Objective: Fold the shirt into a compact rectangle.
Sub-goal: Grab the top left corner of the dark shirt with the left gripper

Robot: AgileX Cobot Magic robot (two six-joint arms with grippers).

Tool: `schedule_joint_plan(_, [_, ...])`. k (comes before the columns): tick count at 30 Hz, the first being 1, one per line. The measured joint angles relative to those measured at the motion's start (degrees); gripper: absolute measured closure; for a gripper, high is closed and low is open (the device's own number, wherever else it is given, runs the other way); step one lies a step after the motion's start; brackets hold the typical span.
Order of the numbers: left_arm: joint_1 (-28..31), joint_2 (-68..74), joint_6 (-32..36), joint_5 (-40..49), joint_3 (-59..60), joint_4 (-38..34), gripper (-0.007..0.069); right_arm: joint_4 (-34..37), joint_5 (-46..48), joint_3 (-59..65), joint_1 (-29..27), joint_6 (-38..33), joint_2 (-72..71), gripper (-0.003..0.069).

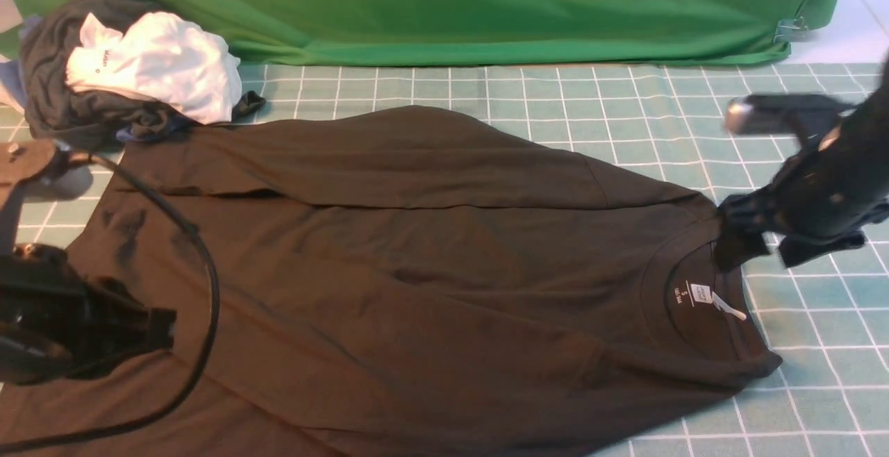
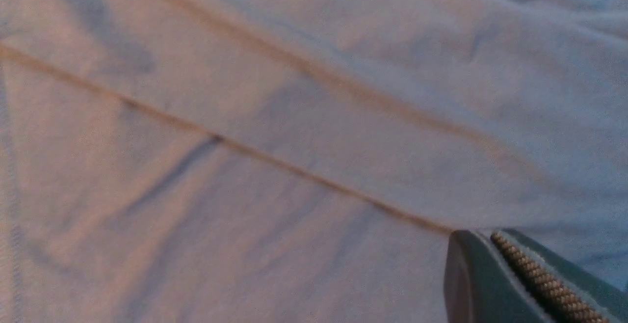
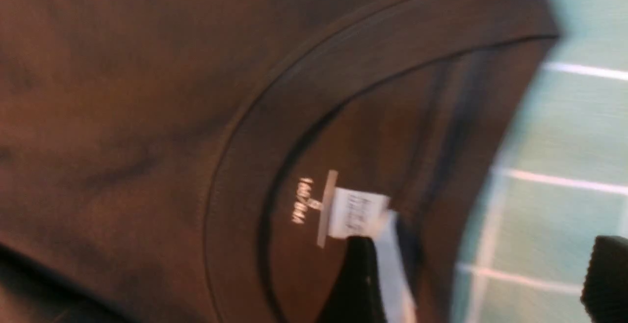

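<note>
Brown-black shirt [image 1: 430, 248] was spread on the worktop [image 1: 625, 96]; left gripper [image 1: 156, 332] was clenched, right gripper [image 1: 760, 252] held open beside the collar [image 1: 649, 290].

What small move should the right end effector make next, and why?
Probably lower onto the shirt beside the collar and close. The right end effector is open there, holding nothing, while the left end effector is shut at the hem end.

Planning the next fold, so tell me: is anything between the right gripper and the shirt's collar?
Nothing visible does. The right gripper hangs open at the collar of the shirt, beside the white neck label. The pile of other clothes lies at the shirt's far left end, well away from it.
</note>
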Motion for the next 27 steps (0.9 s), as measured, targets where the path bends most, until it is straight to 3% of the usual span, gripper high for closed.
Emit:
schedule_joint_plan(7, [0.0,-0.5,0.0,0.31,0.09,0.97,0.0624,-5.4,-3.02,-0.13,2.32,5.31,4.71,0.0108])
schedule_joint_plan(17, [0.0,-0.5,0.0,-0.22,0.09,1.02,0.0619,-5.86,-4.44,-0.3,2.5,5.63,6.74,0.0169])
schedule_joint_plan(21, [0.0,-0.5,0.0,-0.22,0.09,1.02,0.0618,-6.15,-4.64,-0.49,2.5,5.18,7.01,0.0273])
schedule_joint_plan(25, [0.0,-0.5,0.0,-0.26,0.09,1.02,0.0618,-6.29,-4.91,-0.6,2.5,3.58,7.24,0.0533])
schedule_joint_plan(27, [0.0,-0.5,0.0,-0.26,0.09,1.02,0.0618,-6.16,-4.97,-0.6,2.5,2.95,7.28,0.058])
